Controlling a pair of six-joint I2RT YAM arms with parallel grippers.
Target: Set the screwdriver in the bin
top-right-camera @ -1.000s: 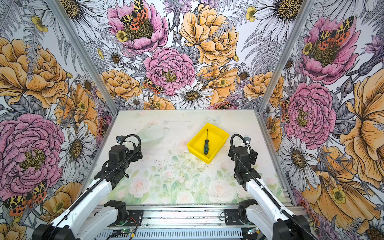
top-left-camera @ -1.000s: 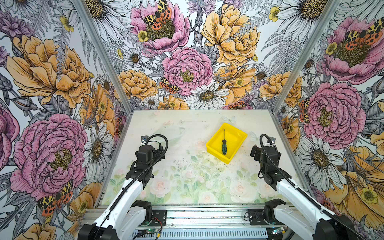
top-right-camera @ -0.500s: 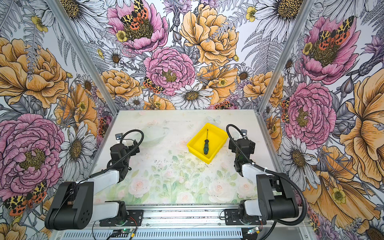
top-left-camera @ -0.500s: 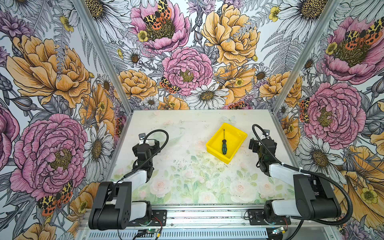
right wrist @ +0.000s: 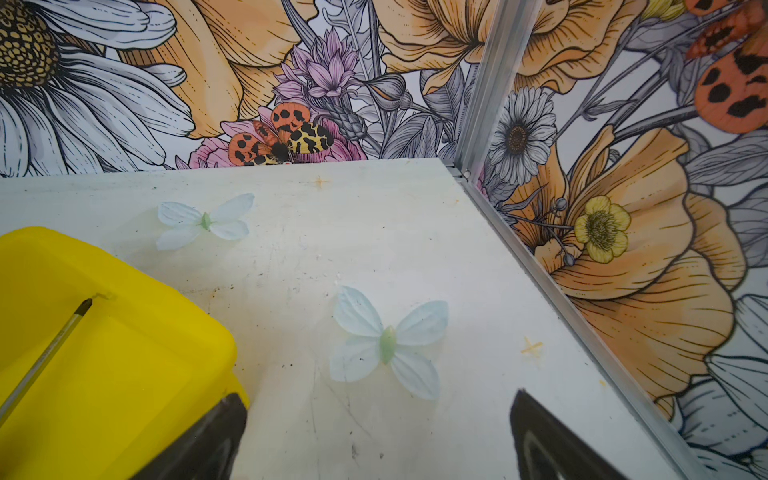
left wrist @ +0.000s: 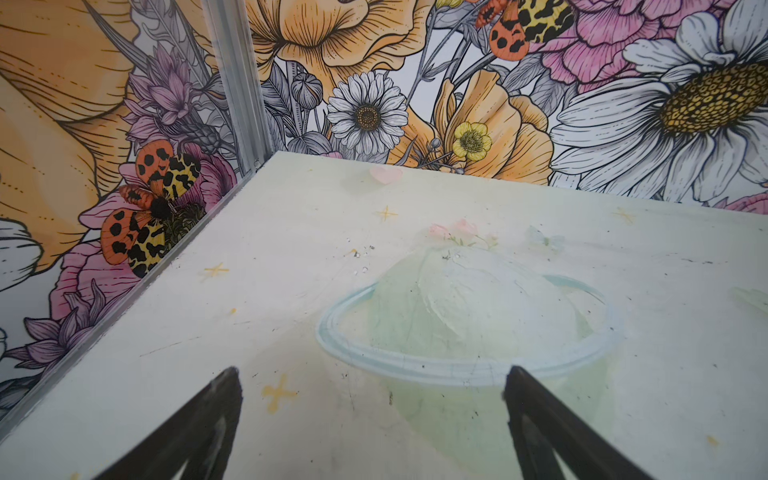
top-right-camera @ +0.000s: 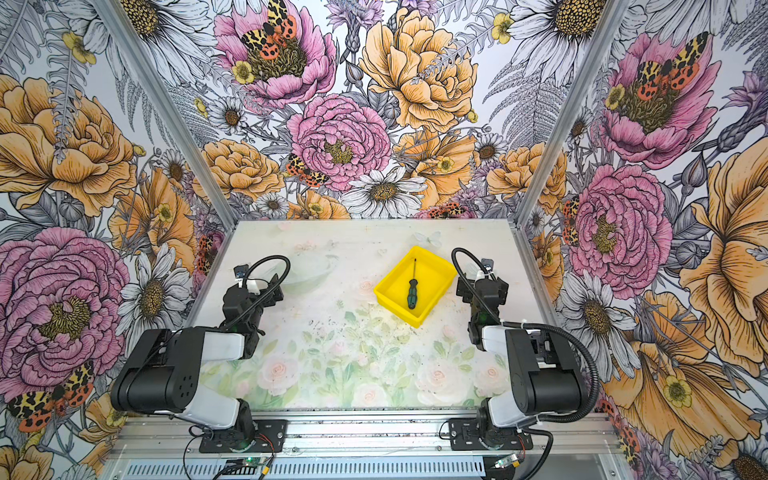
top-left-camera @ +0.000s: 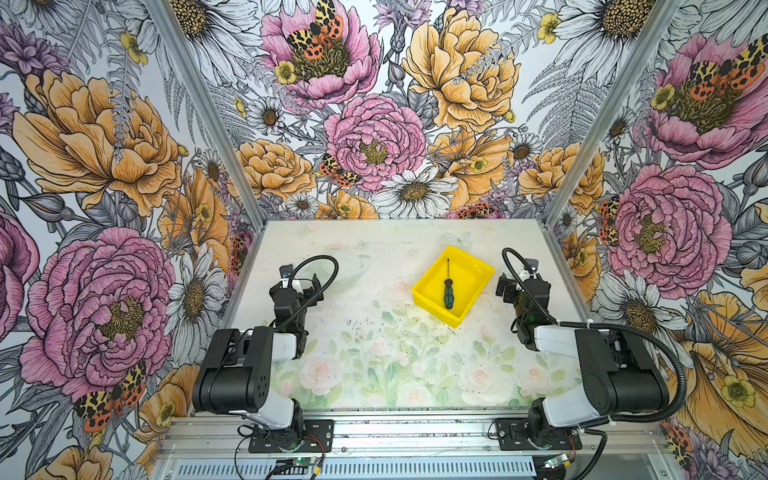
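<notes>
While the screwdriver (top-left-camera: 448, 286) is lying inside the bin (top-left-camera: 434, 309), the right gripper (right wrist: 376, 397) is hovering just beside the bin's right wall, jaws spread and empty; the left gripper (left wrist: 372, 370) is sitting open, well apart.

Green-handled screwdriver (top-left-camera: 448, 286) flat inside yellow bin (top-left-camera: 478, 270)

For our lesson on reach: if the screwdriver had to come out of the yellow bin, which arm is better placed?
Probably the right: the right arm sits close beside the bin holding the screwdriver, jaws open; the left arm stands farther off.
</notes>
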